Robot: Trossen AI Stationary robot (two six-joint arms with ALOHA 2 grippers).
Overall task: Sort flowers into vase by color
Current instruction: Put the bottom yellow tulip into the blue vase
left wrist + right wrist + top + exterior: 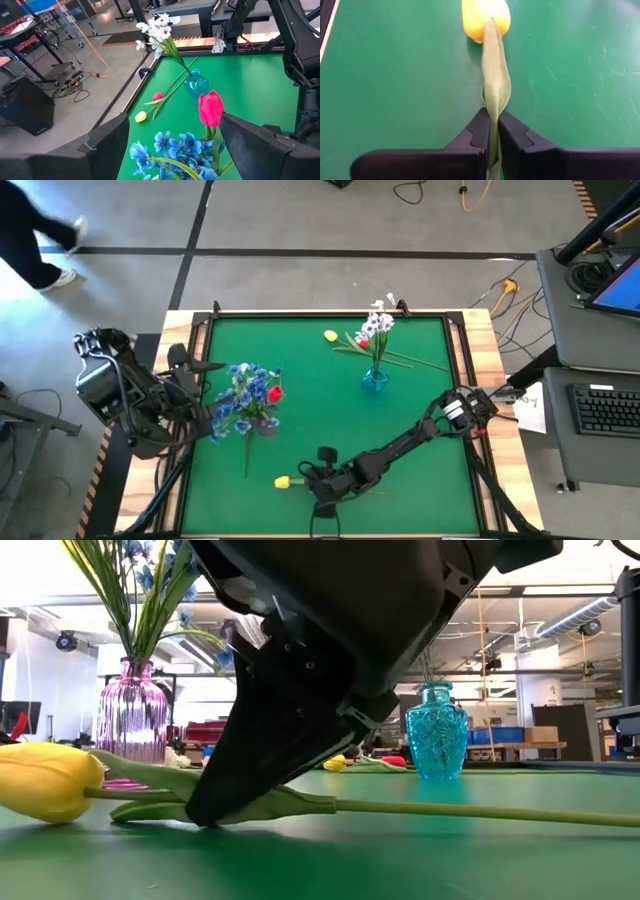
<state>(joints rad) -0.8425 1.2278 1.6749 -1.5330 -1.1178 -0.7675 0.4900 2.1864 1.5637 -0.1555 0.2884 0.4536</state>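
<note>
A yellow tulip (pixel 284 480) lies on the green table near its front edge, bud (pixel 485 17) toward the left. My right gripper (pixel 492 131) is shut on it just behind the bud. A pink vase (pixel 130 722) at the left holds blue flowers (pixel 243 395) and a red tulip (pixel 210 108). A teal vase (pixel 375 380) holds white flowers (pixel 379 326). A loose yellow bud (pixel 330 335) and a red bud (pixel 362 343) lie by the far edge. My left gripper (pixel 175 150) stands open beside the pink vase, touching nothing. My right gripper pinches the yellow tulip's green leaf and stem (pixel 494 112) between its two fingertips (pixel 205 812), a short way behind the bud. The fingers slant down from the table's right side, pointing along the stem toward the bud. The tulip lies flat on the table.
The tulip's long stem (pixel 480 810) runs toward the table's right along the front. Raised black rails (pixel 480 330) edge the table. Open green surface (pixel 390 421) lies between the two vases and the front edge.
</note>
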